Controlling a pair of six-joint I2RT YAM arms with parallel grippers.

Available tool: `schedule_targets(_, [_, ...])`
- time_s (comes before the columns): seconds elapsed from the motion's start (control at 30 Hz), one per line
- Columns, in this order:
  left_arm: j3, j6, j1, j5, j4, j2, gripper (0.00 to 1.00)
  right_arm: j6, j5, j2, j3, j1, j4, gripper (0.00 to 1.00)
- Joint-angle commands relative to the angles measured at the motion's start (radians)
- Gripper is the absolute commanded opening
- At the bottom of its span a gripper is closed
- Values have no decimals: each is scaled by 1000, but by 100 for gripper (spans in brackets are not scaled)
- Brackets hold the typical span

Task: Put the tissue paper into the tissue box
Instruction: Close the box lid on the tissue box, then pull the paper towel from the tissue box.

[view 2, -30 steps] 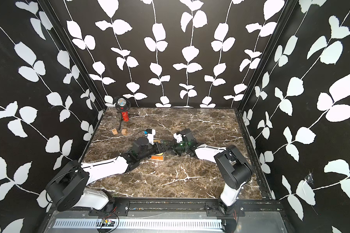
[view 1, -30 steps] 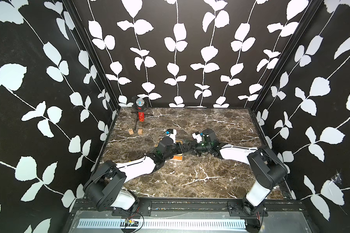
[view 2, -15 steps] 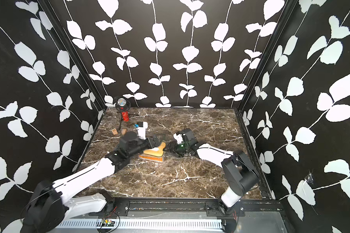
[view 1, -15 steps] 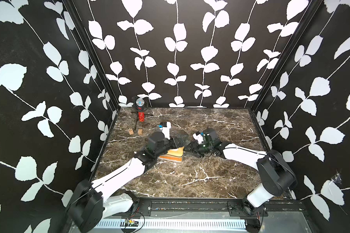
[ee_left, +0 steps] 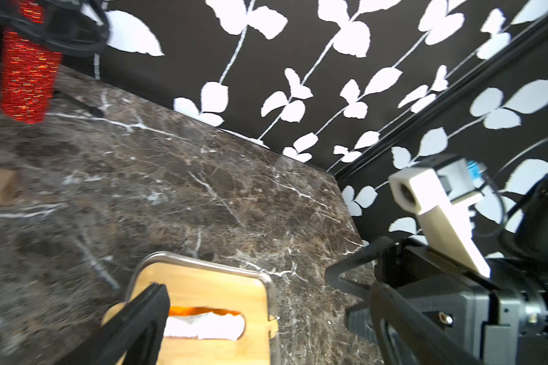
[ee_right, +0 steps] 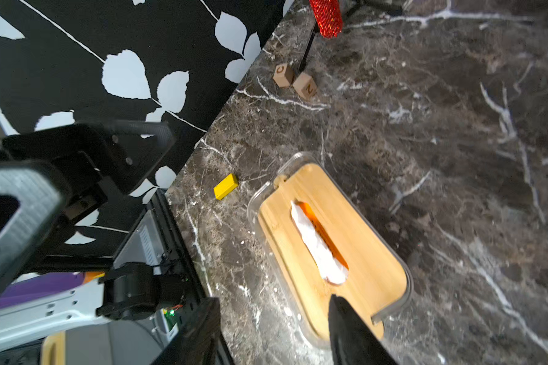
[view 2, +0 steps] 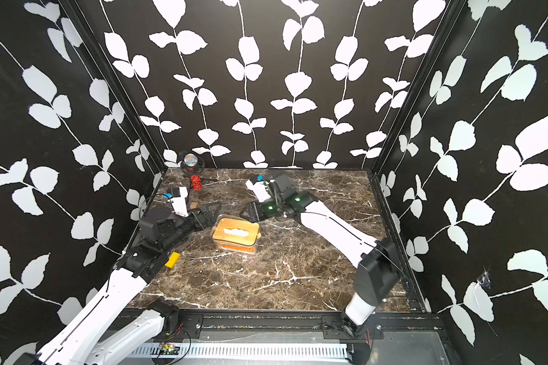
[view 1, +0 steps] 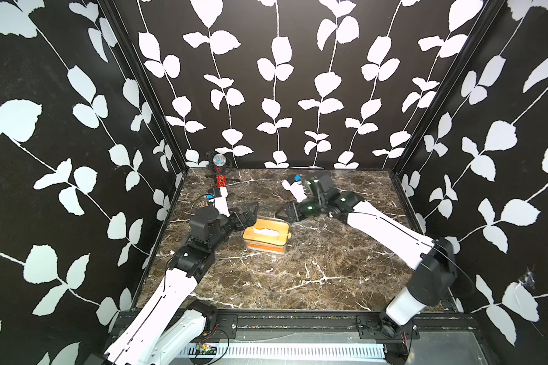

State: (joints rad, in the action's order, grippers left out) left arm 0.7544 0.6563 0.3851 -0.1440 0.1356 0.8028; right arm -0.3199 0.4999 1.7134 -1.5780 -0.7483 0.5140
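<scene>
Bamboo-lidded tissue box (view 1: 280,237) sits mid desk (view 1: 298,278), tissue paper (view 1: 264,247) inside it, white sheet (view 1: 265,232) poking through the slot. We see left pincer (view 1: 249,216) spread wide beside one end, right pincer (view 1: 284,215) parted, empty, near the far corner.

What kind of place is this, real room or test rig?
Likely a staged robot test cell: leaf-print walls box in a marble-look tabletop, two robot arms mount to a black rail at its front edge, and props like a tissue box and wooden letter cubes sit on it.
</scene>
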Motion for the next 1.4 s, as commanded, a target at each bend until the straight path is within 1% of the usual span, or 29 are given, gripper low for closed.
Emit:
schedule_targets(0.0, [-24,-26,-23,0,61,-32,99,200,-136,109,-113,-56,203,55])
schedule_targets(0.1, [-37,-23,-30,9,66,-42,99,273,-195,176,-179,-103,258,55])
schedule_targets(0.17, [-48,-21,-34,20,65,-45,99,293,-218,201,-193,-120,262,53])
schedule_targets(0.4, [-94,-9,-44,38,49,-50,99,312,-254,257,-186,-163,247,48])
schedule_targets(0.53, [-108,-6,-48,40,45,-59,99,304,-299,276,-180,-176,219,42])
schedule_targets(0.6, [-111,-7,-48,42,48,-63,99,301,-324,275,-175,-179,201,40])
schedule_targets(0.8, [-123,-6,-51,66,57,-95,99,300,-404,262,-157,-184,151,42])
schedule_targets(0.9, [-132,-6,-51,80,55,-115,99,301,-410,273,-155,-185,136,45])
schedule_targets(1.07, [-138,-4,-52,90,56,-129,99,301,-396,320,-185,-190,149,44])
schedule_targets(1.27, [-144,-1,-52,95,64,-136,99,293,-409,346,-191,-198,136,39])
schedule_targets(1.37, [-147,3,-53,93,62,-136,99,292,-424,356,-192,-200,136,31])
